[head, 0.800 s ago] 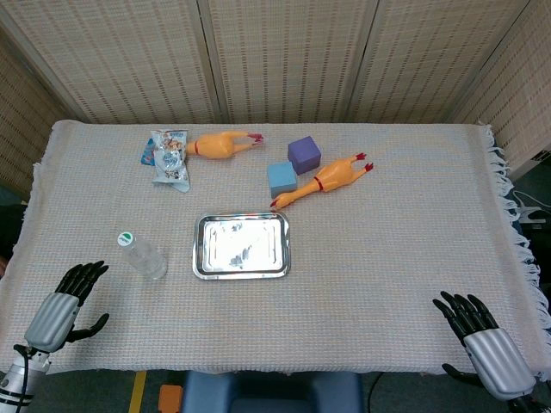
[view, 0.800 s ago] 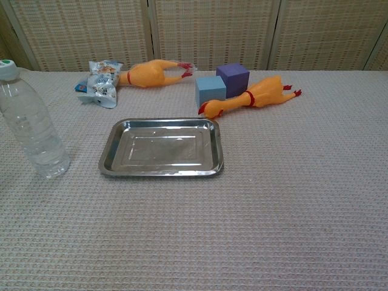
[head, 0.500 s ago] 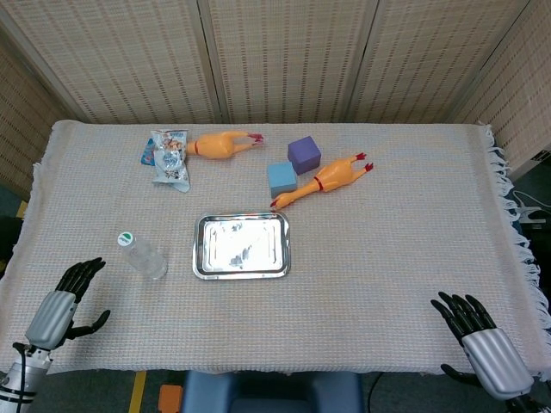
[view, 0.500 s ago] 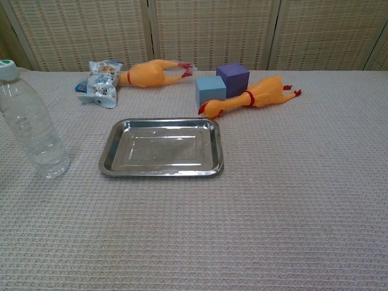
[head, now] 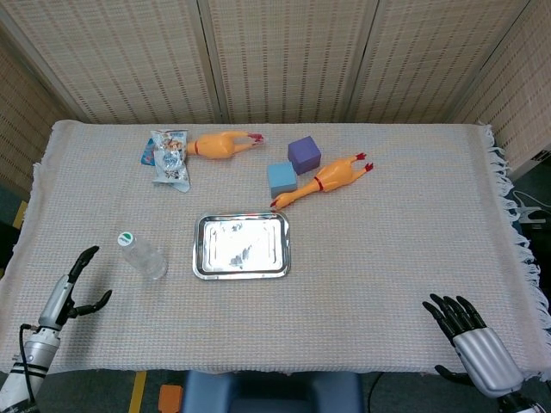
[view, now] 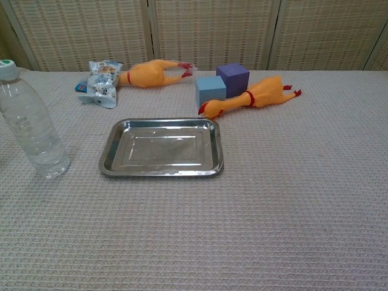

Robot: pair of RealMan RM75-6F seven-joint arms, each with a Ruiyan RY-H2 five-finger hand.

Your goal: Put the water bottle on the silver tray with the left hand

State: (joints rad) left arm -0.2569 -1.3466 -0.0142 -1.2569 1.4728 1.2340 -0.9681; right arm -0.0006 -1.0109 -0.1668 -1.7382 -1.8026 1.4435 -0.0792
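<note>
Head view: bottle [head: 143, 256] stands upright on the counter [head: 370, 249], just left of the empty tray [head: 242, 246]. Left hand [head: 71, 284], fingers apart and empty, has turned edge-on nearby, likely readying a grasp. Right hand [head: 472, 340] rests spread, empty.
</note>
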